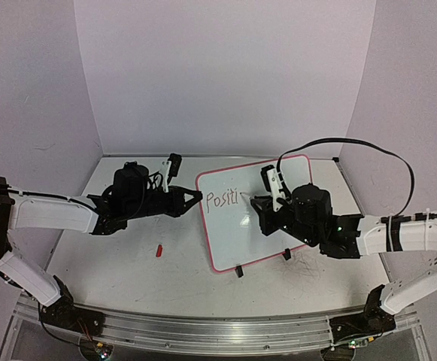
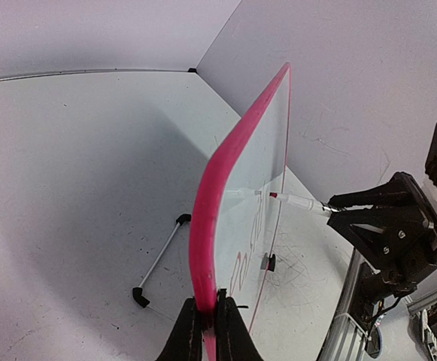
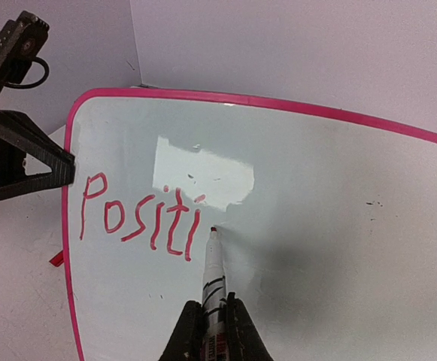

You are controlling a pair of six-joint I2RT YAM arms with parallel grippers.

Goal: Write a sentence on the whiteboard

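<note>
Now the left arm [image 1: 53, 213] is stretched low across the worktop [image 1: 120, 263], reaching inward from its side, and the left gripper [image 1: 195, 197] is clamped tight on the pink frame at the whiteboard's [image 1: 278, 229] left edge. From that wrist the board shows edge-on, rising straight up out of the pinched fingers. Over to the right arm [image 1: 406, 235]: it reaches in from the opposite side, elbow low, wrist angled down toward the board face. The right gripper [image 3: 212, 331] is closed narrow around a marker [image 3: 214, 274], which sticks straight out ahead of the fingers with its red tip on the glossy surface. Directly ahead of that gripper and a touch to its left sits the sentence [image 3: 139, 214], red letters reading "Positi", and the marker tip lands just right of the last "i". The board itself lies between the two grippers, tilted back, its black clip feet at the near edge. A small red cap [image 1: 159, 250] lies on the worktop, below the left gripper and apart from the board.
</note>
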